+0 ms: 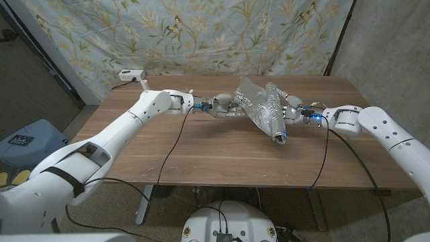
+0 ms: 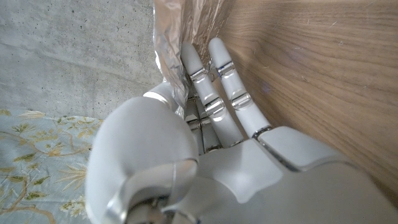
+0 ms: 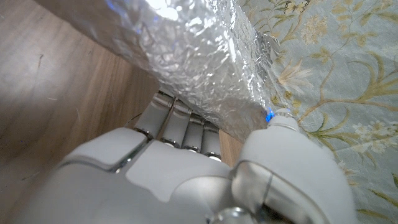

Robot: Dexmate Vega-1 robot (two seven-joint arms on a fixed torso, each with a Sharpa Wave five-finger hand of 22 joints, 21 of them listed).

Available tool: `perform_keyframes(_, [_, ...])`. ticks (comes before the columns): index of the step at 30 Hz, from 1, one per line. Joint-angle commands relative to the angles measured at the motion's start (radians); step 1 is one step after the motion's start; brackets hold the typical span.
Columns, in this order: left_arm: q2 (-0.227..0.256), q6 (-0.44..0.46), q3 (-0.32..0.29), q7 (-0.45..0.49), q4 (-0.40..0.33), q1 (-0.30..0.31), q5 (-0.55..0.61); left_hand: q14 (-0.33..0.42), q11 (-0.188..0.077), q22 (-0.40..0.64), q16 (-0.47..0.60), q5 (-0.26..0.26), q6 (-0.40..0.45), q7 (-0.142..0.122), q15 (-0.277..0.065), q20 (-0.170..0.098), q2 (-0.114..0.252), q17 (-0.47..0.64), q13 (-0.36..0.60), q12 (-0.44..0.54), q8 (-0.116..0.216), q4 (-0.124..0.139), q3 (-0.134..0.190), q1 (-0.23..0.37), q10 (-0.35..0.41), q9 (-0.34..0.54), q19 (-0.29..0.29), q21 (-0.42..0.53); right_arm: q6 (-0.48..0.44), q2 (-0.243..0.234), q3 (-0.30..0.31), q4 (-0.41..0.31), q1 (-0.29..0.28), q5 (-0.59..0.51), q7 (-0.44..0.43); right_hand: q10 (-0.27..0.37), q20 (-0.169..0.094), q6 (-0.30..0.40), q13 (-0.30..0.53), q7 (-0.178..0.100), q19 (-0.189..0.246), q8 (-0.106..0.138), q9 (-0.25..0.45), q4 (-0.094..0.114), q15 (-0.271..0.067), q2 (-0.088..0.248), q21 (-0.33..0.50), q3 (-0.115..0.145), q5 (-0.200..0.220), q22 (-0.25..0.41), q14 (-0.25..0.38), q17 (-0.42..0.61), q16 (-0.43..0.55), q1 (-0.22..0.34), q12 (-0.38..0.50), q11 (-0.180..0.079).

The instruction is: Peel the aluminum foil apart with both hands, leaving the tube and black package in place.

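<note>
Aluminum foil (image 1: 263,107) lifted mid-table, toward the far edge, stretched between both hands. Left hand (image 1: 225,105) pinches its left edge, thumb over the sheet, fingers (image 2: 205,87) behind it. Right hand (image 1: 292,109) grips the right side, fingers (image 3: 177,121) under the crinkled foil. White power strip (image 1: 130,74) at far-left table (image 1: 201,148) corner.

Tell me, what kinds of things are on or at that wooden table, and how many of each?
Crinkled silver aluminum foil bundle: 1
White robot hands gripping the foil, left hand and right hand: 2
White power strip at the table's far corner: 1
Total: 4
</note>
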Motion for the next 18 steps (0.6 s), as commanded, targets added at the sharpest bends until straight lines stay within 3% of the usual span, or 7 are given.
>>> perform_keyframes(1, [0.005,0.009,0.001,-0.008,-0.005,-0.004,0.003,0.008,-0.025,-0.001,-0.003,-0.002,0.022,0.017,-0.002,-0.001,-0.004,0.004,0.004,0.004,0.005,0.000,0.003,0.011,0.025,0.005,0.007,0.010,0.012,-0.004,0.014,-0.017,-0.019,0.006,0.005,0.000,0.009,-0.006,0.004,0.002,0.003,0.003,0.000,0.006,0.007,-0.001,-0.002,-0.011,0.007,0.002,-0.001,0.001,0.004,-0.014,0.000,0.009])
perform_keyframes(18, [-0.001,0.027,-0.020,-0.006,0.016,0.004,-0.030,0.011,-0.026,-0.002,-0.008,-0.006,0.022,0.015,-0.006,-0.004,-0.006,0.011,0.005,0.006,0.001,0.002,0.002,0.013,0.023,0.020,0.005,0.023,-0.082,-0.024,-0.002,-0.008,0.022,0.062,-0.066,0.011,0.020,-0.017,0.010,0.023,0.042,0.008,-0.004,0.028,0.022,0.005,0.002,-0.029,0.030,0.002,0.015,-0.001,0.016,-0.049,0.002,0.032])
